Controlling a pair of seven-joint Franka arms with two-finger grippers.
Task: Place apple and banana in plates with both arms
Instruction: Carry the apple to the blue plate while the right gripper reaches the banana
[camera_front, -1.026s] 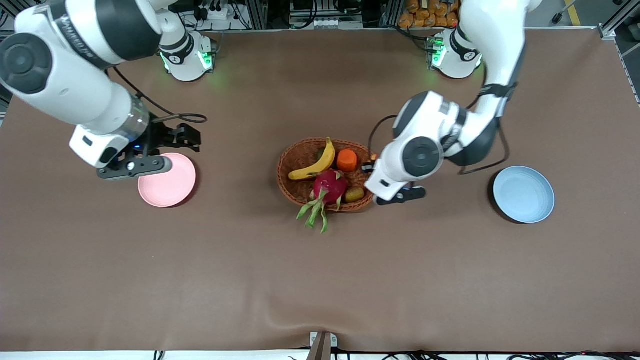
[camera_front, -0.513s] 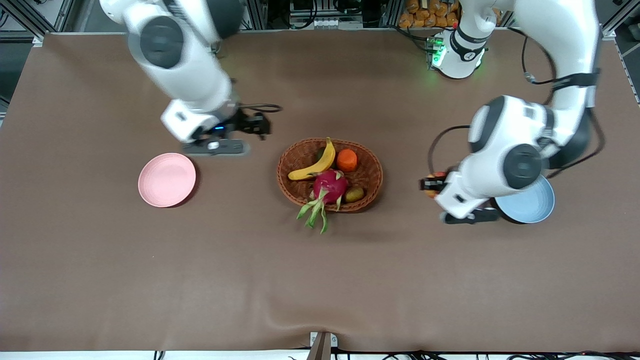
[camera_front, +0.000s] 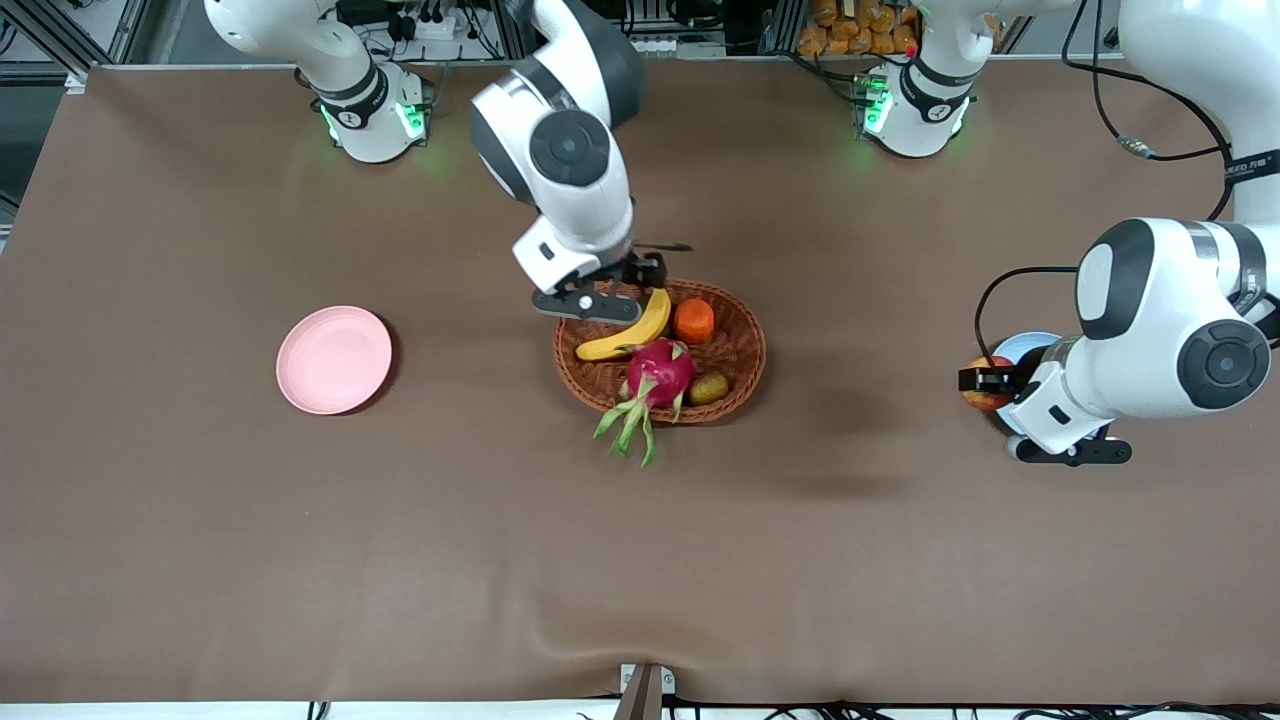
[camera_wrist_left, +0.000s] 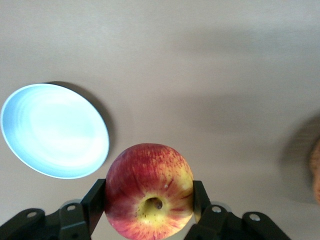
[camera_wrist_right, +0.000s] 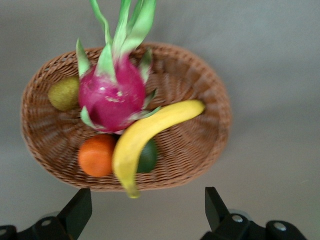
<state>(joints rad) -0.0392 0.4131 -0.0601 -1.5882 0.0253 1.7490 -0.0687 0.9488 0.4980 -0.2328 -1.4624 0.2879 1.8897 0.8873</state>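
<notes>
Both arms have swung across the table within the last second: the right gripper (camera_front: 622, 283) has left the pink plate (camera_front: 334, 359) for the basket (camera_front: 738, 352), and the left gripper (camera_wrist_left: 149, 195) has carried the apple (camera_wrist_left: 149, 191) from the basket toward the blue plate (camera_wrist_left: 54, 130). That gripper, clenched on the apple's sides, hangs just beside the blue plate's rim on the basket side, likely lining up a drop. Over the basket's rim, the right gripper's fingers (camera_wrist_right: 76, 209) are spread wide and empty, still high above and short of the banana (camera_wrist_right: 146, 131), which lies in the basket against the dragon fruit (camera_wrist_right: 112, 92).
</notes>
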